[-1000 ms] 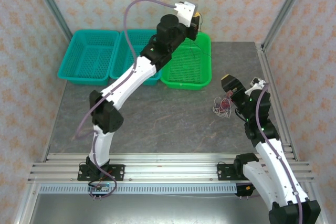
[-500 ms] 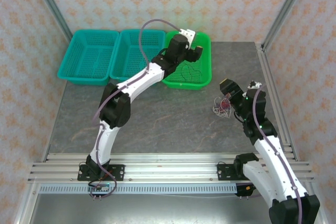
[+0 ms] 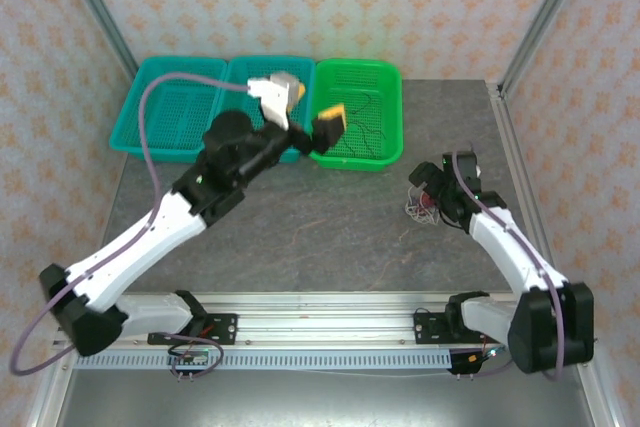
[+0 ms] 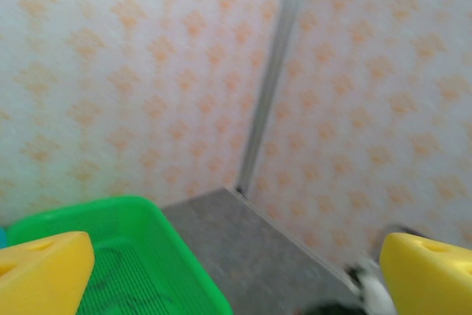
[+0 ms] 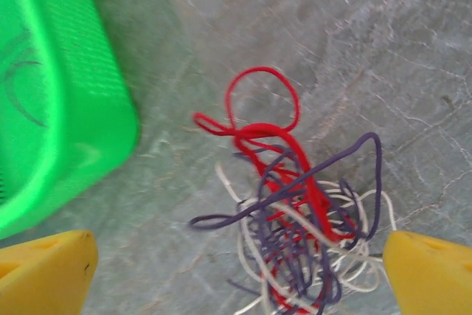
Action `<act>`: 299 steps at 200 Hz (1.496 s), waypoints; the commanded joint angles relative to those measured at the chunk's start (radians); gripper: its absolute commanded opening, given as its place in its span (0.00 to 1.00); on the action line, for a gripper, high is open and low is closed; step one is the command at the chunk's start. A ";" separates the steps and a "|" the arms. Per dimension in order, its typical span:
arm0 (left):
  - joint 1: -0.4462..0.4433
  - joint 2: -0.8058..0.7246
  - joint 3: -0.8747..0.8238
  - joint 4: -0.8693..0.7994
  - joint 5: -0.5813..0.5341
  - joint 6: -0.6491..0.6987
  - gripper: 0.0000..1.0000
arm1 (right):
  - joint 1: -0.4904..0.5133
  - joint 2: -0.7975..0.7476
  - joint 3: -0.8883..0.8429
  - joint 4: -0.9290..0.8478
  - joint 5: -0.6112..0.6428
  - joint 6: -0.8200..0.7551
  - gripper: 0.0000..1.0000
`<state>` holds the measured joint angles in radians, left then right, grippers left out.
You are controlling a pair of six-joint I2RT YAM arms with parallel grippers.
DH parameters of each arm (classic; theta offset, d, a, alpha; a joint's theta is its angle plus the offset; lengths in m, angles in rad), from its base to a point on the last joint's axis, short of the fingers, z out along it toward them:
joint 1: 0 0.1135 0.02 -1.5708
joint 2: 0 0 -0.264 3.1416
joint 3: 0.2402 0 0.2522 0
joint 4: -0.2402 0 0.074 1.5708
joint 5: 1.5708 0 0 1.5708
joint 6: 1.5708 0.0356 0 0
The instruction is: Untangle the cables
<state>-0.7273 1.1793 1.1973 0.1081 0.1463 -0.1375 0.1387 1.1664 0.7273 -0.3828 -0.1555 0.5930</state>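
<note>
Left arm reaches out over the bench (image 3: 300,232). The left gripper (image 3: 313,104) hangs above the near-left corner of the green basket (image 3: 358,160), yellow fingers (image 4: 44,274) wide apart with nothing between them. A dark strand (image 3: 365,135) lies loose inside that basket. Two teal baskets (image 3: 160,152) sit in a row to its left.

Right arm is bent low on the right side. The right gripper (image 3: 430,189) is poised just over the cables (image 3: 424,209), fingers spread and gripping nothing. The cables are a small knot of red, white and dark wire on the bare bench, near the green basket's right corner but apart from it. A red loop pokes out of the knot towards the basket. The fingertips do not touch the bench.
</note>
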 commanded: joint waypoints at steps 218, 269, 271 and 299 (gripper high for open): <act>-0.012 0.000 -0.489 -0.097 -0.027 -0.597 0.45 | 0.283 0.249 0.130 0.022 -0.342 0.024 0.70; -0.014 0.015 -0.452 -0.095 0.033 -0.405 0.46 | 0.281 0.040 0.045 0.028 -0.025 0.021 0.73; -0.014 0.020 -0.447 -0.094 0.038 -0.403 0.46 | 0.279 0.038 0.042 0.029 -0.023 0.020 0.73; -0.020 0.108 -0.392 -0.086 0.076 -0.356 0.46 | 0.273 0.071 0.040 0.032 -0.058 0.016 0.58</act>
<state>-0.7502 1.2263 0.7444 -0.0051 0.1841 -0.5781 0.4179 1.2045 0.7876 -0.3302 -0.2630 0.6270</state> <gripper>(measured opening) 0.456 0.623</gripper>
